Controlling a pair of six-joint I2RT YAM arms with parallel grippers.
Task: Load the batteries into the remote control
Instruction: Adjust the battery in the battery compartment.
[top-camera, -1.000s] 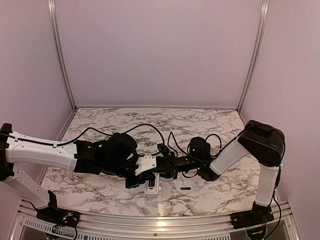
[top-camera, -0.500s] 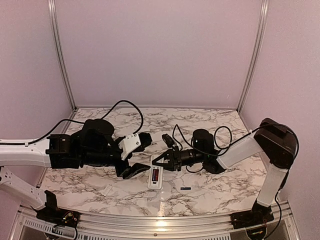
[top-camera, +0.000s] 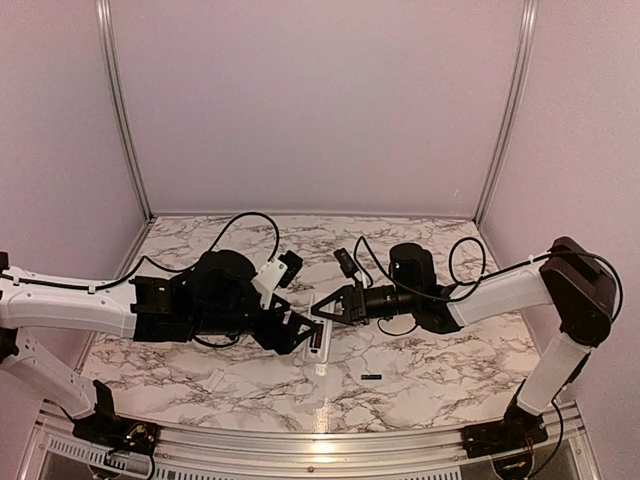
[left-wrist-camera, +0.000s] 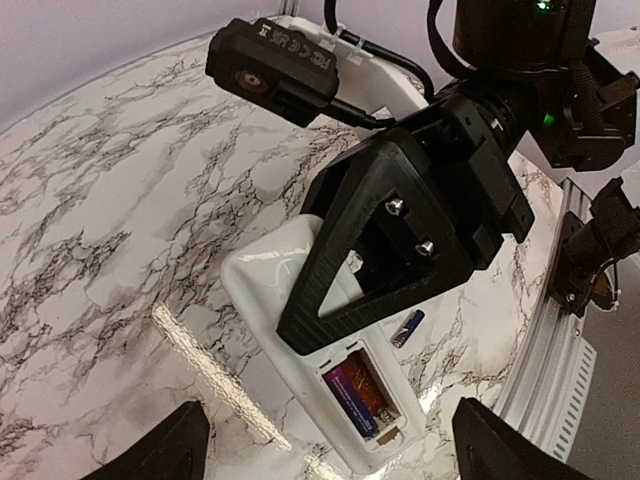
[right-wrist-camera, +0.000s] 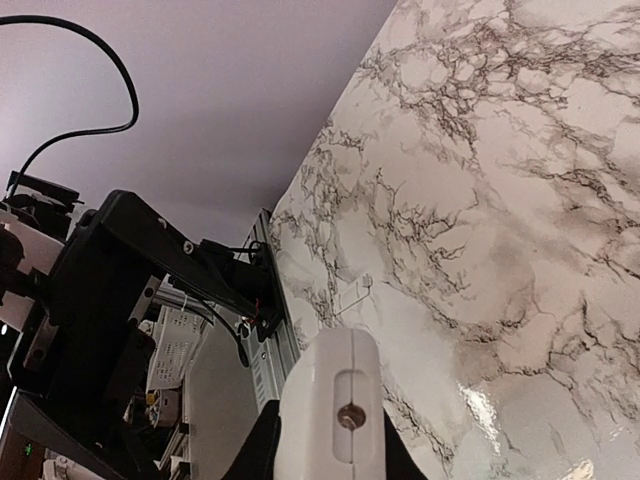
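One loose battery (left-wrist-camera: 408, 327), likely light and roll-prone: pinch its middle with your spread left jaws while right jaws clamp the rigid remote control (left-wrist-camera: 268, 282).

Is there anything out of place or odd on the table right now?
A loose battery lies on the marble table beside the remote control, which the right gripper holds. Its compartment is open with only one seated battery, so the loose battery belongs inside.
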